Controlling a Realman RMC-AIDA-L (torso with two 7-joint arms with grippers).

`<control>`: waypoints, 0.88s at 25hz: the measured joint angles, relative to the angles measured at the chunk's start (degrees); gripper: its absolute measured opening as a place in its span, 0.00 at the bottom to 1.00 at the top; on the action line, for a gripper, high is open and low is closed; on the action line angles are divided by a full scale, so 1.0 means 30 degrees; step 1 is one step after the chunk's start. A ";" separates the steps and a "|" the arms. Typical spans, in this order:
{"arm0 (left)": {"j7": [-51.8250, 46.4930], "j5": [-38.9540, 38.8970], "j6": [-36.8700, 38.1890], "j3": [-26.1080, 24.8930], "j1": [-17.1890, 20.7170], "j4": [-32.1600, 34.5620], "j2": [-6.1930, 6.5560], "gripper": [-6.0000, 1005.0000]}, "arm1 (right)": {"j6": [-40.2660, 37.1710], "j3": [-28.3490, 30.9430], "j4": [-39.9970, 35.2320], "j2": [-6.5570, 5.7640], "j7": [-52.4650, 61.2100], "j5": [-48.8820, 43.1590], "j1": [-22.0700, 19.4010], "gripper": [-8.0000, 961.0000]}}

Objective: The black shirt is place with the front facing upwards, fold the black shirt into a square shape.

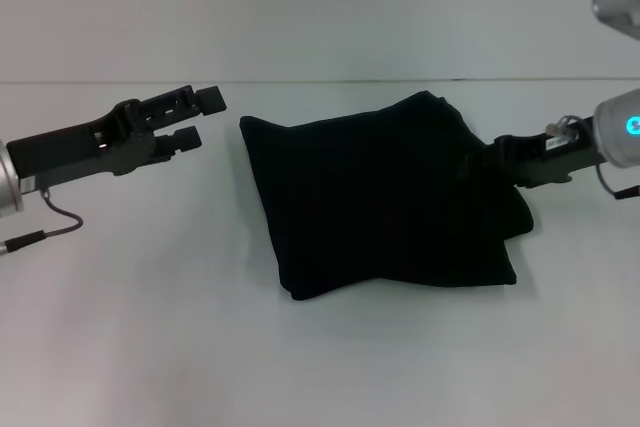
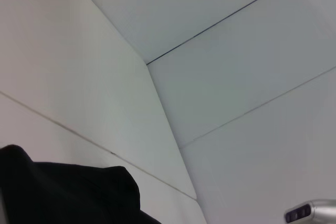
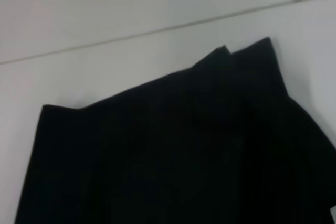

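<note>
Two hands are mine in this scene, and between them lies the black soft-fabric shirt [image 1: 385, 202], folded into a rough, slightly skewed four-sided bundle on the plain white surface [image 1: 150, 327]. No lettering or label shows on it; only plain dark cloth faces up. Its far right corner rises to a peak near the back of the surface, and a lower layer pokes out beneath the top layer along the right edge.

My left hand [image 1: 198, 117] hovers just to the left of the bundle, apart from the cloth, with its two black fingers spread and nothing between them. A thin cable hangs from that arm near the left edge of the head view. From my left wrist I see a dark corner of the shirt [image 2: 68, 192] low in the picture and pale panels beyond it.

My right hand [image 1: 495, 159] sits at the right edge of the bundle, its dark tip against the cloth. I cannot tell whether it is pinching the fabric or merely touching it, since black blends with black there. My right wrist looks across the folded shirt [image 3: 173, 150], whose stacked corners stand out against the white surface.
</note>
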 joint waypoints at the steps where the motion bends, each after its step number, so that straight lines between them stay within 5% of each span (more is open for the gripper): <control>1: 0.0066 0.0001 -0.0072 0.0000 -0.0019 -0.0007 -0.0017 0.96 | 0.0282 -0.0074 0.0192 0.0085 0.0000 -0.0004 0.0072 0.60; 11: 0.0275 -0.0006 -0.0681 0.0066 -0.0075 -0.0209 -0.0065 0.96 | 0.0857 -0.0233 0.0327 0.0844 -0.0167 -0.0076 0.0276 0.59; 22: 0.0364 -0.0108 -0.0836 -0.0015 -0.0191 -0.0348 -0.0084 0.96 | 0.1182 -0.0433 0.0337 0.1043 -0.0237 -0.0245 0.0192 0.58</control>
